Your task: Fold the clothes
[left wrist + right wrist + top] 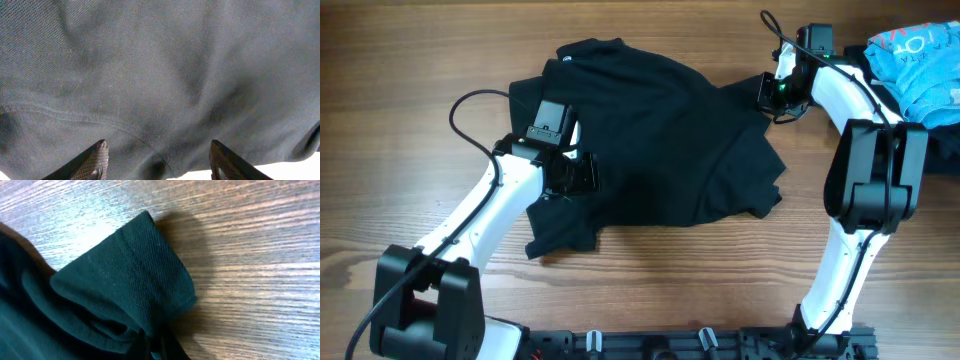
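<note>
Currently the step in hand is, by my judgement, pulling the rumpled shirt out flat.

1. My left gripper (pixel 582 172) hovers over the shirt (pixel 670 140) at its 8 o'clock area. The fingers are apart with nothing between them; only cloth and a seam (pixel 100 120) lie beneath.
2. The shirt lies rumpled, spread across the middle of the table (pixel 720 280).
3. At the shirt's 2 o'clock edge, my right gripper (pixel 767 92) is closed, pinching a corner of the hem (pixel 130 275).

The next move calls for opening the right fingers to let go of the hem corner.
</note>
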Motion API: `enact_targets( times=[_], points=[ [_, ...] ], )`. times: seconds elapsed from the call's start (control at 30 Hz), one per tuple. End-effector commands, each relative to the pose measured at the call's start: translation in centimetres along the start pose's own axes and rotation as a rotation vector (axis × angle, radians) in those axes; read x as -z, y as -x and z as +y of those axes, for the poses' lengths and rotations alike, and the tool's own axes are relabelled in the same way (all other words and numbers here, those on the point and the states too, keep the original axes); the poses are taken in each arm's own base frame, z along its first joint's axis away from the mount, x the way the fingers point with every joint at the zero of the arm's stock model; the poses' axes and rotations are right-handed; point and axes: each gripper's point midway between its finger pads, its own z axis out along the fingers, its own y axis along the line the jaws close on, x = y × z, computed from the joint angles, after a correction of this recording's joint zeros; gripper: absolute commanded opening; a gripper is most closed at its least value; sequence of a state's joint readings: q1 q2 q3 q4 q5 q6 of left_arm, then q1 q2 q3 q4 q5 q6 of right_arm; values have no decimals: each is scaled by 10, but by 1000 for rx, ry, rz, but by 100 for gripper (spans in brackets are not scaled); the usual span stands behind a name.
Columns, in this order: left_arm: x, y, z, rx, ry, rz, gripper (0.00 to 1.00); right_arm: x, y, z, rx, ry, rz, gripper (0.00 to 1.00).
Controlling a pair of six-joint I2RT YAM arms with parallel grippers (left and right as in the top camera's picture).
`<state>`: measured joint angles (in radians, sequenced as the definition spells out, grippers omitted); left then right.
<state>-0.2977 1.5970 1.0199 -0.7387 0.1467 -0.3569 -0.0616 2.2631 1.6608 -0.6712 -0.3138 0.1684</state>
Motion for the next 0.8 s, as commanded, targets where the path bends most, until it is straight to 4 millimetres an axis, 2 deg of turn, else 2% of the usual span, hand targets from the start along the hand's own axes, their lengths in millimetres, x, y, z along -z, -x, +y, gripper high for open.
enact_targets(
  times=[0.0, 0.2, 0.3, 0.4, 0.43, 0.47, 0.5, 0.6, 0.73, 0.77],
  points=[
    [2, 0, 0, -17, 5, -10, 66, 10, 26, 1, -8, -3, -53, 4],
    [2, -1, 3, -16, 23, -8, 66, 86, 102, 4, 97, -27, -252, 4],
    [2, -1, 3, -15, 23, -9, 66, 98, 120, -4, 116, -96, -320, 4],
    [2, -1, 4, -15, 23, -8, 66, 102, 129, -27, 95, -232, -360, 6],
    [2, 0, 4, -16, 26, -10, 66, 104, 130, -34, 86, -274, -371, 44],
    [2, 0, 5, -16, 31, -12, 66, 106, 131, -38, 83, -299, -375, 96],
    [2, 0, 6, -15, 36, -13, 66, 109, 130, -38, 82, -302, -374, 100],
    [3, 2, 11, -15, 66, -24, 64, 125, 122, -25, 86, -260, -356, 100],
    [21, 10, 8, -11, 50, -79, 60, 176, 97, 20, 86, -89, -328, 100],
    [33, 16, 5, -8, 34, -119, 59, 196, 83, 42, 108, 2, -312, 100]
  ],
)
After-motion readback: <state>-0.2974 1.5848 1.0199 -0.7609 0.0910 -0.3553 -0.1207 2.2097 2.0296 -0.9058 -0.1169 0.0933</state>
